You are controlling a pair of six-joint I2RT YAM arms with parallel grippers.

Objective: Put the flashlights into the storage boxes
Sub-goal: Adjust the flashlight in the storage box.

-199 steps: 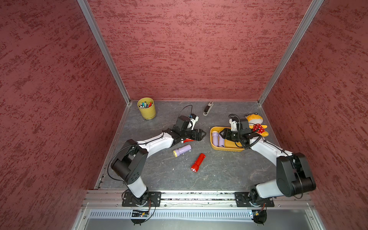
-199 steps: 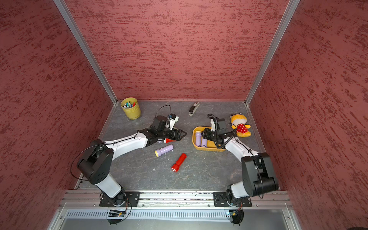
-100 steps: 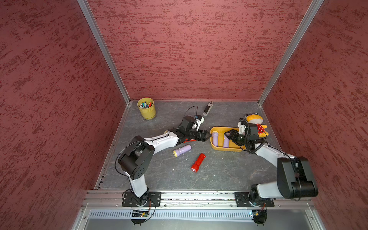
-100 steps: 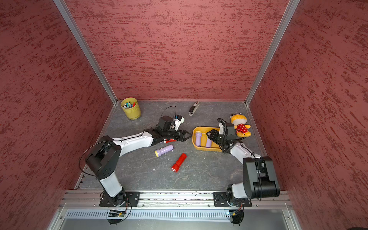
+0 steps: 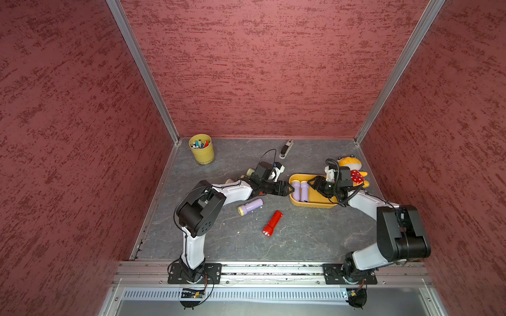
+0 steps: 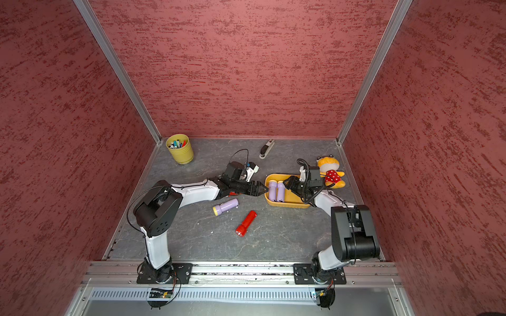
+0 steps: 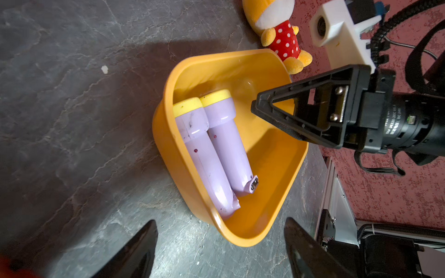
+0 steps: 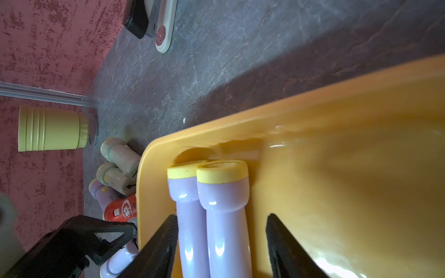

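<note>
Floor: a grey stone-patterned floor [image 5: 301, 240] is shut in by red textured walls on three sides and a metal rail at the front. The widest bare stretch is the front half, between the arm bases.
Tub place: a shallow orange-yellow plastic tub with rounded corners [image 5: 315, 203] [image 6: 287, 204] [image 7: 166, 144] [image 8: 265, 113] sits right of centre, its long side running left to right. An orange plush toy in a red spotted dress [image 5: 351, 169] [image 7: 277, 31] lies near its back right corner.
Left gripper: the black left gripper [image 5: 287, 188] [image 6: 264, 188] [image 7: 220, 225] has its jaws spread and holds nothing, its tips just outside the tub's left end.
Right gripper: the black right gripper [image 5: 314, 182] [image 6: 286, 182] [image 8: 220, 226] hangs over the tub's inside, jaws apart and clamped on nothing.
In tub: two glossy lilac plastic torches with yellow heads [image 5: 299, 190] [image 7: 204, 163] [image 8: 224, 216] lie touching, side by side, at the left end. They are lightly scuffed.
Axis: they lie across the tub's short width, heads toward the back wall.
Tub room: bare yellow floor runs from the torches to the right end.
Loose: a lilac torch [image 5: 250, 206] [image 6: 226, 206] and a red plastic torch [image 5: 272, 223] [image 6: 246, 223] lie diagonally in the open floor, heads toward the front left.
Cluster: pale green torches [image 8: 120, 154], another lilac one [image 8: 102, 195] and a second red one [image 8: 121, 210] bunch behind the left arm.
Back edge: a yellow ribbed cup of pens [image 5: 202, 150] stands in the back left corner, and a grey-black stapler-like item [image 5: 286, 149] lies by the back wall.
</note>
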